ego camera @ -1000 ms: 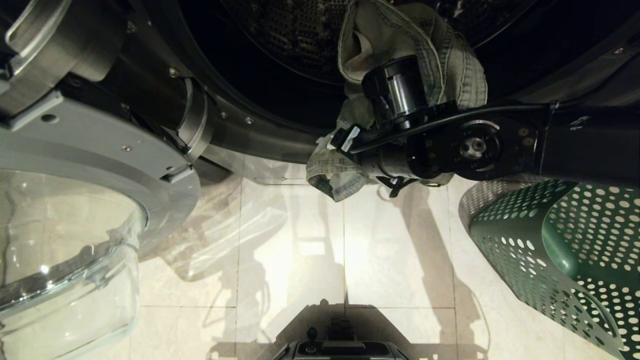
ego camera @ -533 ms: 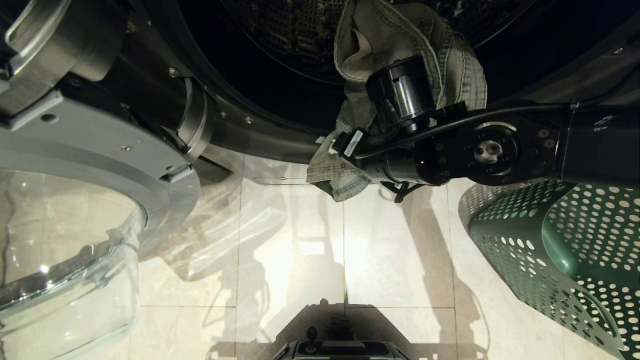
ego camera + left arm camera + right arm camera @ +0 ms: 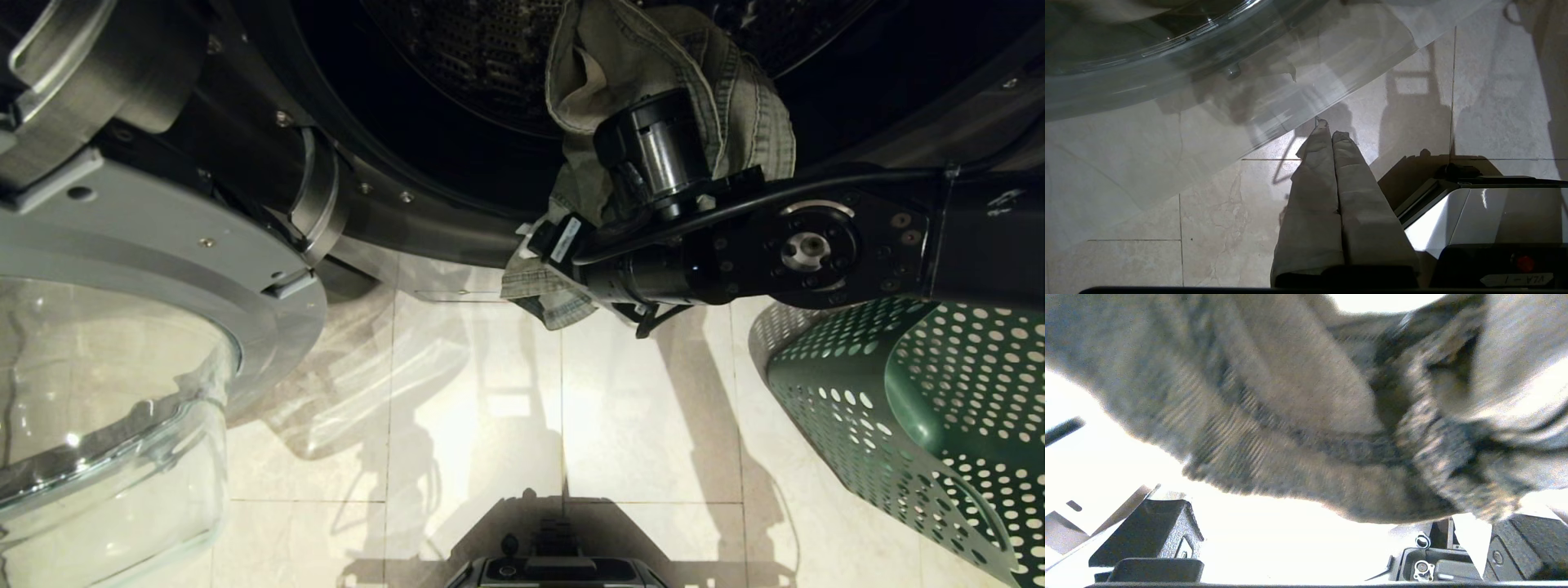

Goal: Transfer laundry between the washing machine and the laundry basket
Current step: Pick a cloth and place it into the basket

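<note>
Laundry [image 3: 735, 90]: crumpled, seam-stitched faded denim

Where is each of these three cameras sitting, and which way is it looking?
Head view: on the robot's head, looking down at the open washing machine, the laundry basket and floor; the right arm shows.
Left wrist view: behind the shut left gripper, looking down at the tiled floor and the glass door.
Right wrist view: behind the open right gripper, filled by the laundry.
Head and right wrist views share the laundry; head and left wrist views share the floor.
</note>
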{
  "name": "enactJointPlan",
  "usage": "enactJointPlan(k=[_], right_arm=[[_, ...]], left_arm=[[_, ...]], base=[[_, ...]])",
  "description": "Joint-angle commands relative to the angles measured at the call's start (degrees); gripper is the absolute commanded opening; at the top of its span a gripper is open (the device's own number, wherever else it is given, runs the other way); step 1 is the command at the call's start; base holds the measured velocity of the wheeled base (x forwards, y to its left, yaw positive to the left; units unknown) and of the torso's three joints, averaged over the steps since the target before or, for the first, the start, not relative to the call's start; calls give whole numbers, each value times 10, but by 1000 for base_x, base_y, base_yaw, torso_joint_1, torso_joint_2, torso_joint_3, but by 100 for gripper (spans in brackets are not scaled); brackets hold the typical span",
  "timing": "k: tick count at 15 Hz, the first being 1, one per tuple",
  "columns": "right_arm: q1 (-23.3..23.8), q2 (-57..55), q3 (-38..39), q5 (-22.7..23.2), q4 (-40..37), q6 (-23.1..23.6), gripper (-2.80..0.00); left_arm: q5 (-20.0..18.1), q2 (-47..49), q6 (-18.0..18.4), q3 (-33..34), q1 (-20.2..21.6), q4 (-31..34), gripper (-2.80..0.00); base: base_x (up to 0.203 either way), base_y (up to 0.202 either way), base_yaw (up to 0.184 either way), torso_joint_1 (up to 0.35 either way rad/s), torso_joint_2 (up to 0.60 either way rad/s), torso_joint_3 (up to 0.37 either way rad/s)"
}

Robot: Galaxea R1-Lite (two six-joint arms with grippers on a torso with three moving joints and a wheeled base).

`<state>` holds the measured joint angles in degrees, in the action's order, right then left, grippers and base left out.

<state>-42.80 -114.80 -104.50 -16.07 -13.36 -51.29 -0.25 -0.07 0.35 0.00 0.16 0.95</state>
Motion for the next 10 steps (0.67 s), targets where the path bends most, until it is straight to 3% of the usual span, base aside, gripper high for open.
enactJointPlan(k=[1,3,7,8,10], right_arm=[[-2,-4,-2,-3,-1,-3,0],[-2,-5,-2,-22,-1,6,0],[4,-5,-7,-18,-1,88,0],[2,-6,-6,-20,-9,90,0],[0,-6,1,-40,-74,91,0]], left_arm=[[0,-1,0,0,0,0,-280],[0,-1,0,0,0,0,-280],[0,-1,0,0,0,0,-280],[0,-1,0,0,0,0,-280],[0,-1,0,0,0,0,-280]], base=[[0,0,0,0,0,0],[0,0,0,0,0,0],[0,0,0,0,0,0],[0,0,0,0,0,0],[0,0,0,0,0,0]])
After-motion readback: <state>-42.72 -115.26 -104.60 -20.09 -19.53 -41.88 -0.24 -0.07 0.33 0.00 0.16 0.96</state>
